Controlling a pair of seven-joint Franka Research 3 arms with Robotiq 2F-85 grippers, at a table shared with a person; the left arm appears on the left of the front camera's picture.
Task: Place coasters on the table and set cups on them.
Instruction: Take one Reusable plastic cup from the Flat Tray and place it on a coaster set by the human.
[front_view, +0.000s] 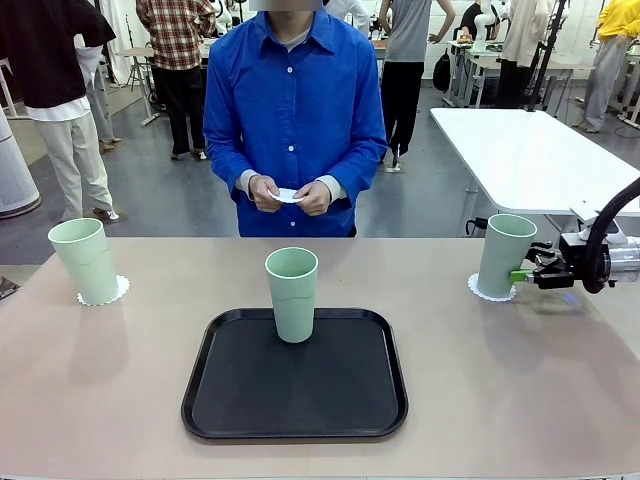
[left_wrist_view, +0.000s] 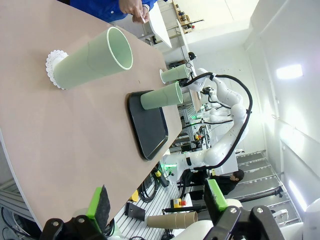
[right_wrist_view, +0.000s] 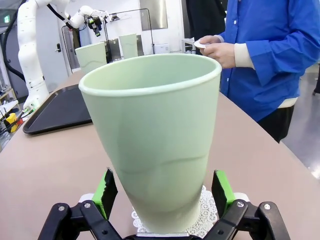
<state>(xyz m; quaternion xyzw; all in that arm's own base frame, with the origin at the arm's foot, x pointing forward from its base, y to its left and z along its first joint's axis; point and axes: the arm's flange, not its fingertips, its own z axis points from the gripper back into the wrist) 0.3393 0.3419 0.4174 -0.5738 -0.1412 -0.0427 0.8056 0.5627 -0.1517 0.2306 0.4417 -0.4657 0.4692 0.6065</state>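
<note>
Three mint-green cups are in view. The left cup (front_view: 85, 260) stands on a coaster (front_view: 108, 294) on the table (front_view: 520, 380). The middle cup (front_view: 291, 293) stands on the black tray (front_view: 300, 390). The right cup (front_view: 503, 255) stands on a second coaster (front_view: 487, 291). My right gripper (front_view: 528, 273) is open at this cup's base. In the right wrist view its green pads (right_wrist_view: 106, 192) flank the cup (right_wrist_view: 155, 135) above the coaster (right_wrist_view: 207, 215). My left gripper (left_wrist_view: 157, 200) is open and empty, above the table's near-left part. The person's hands hold a third coaster (front_view: 288, 195).
The person in a blue shirt (front_view: 295, 110) stands at the far edge, hands above the table's back middle. A white table (front_view: 520, 150) stands behind on the right. In the left wrist view the tray (left_wrist_view: 150, 130) lies beyond the left cup (left_wrist_view: 95, 57).
</note>
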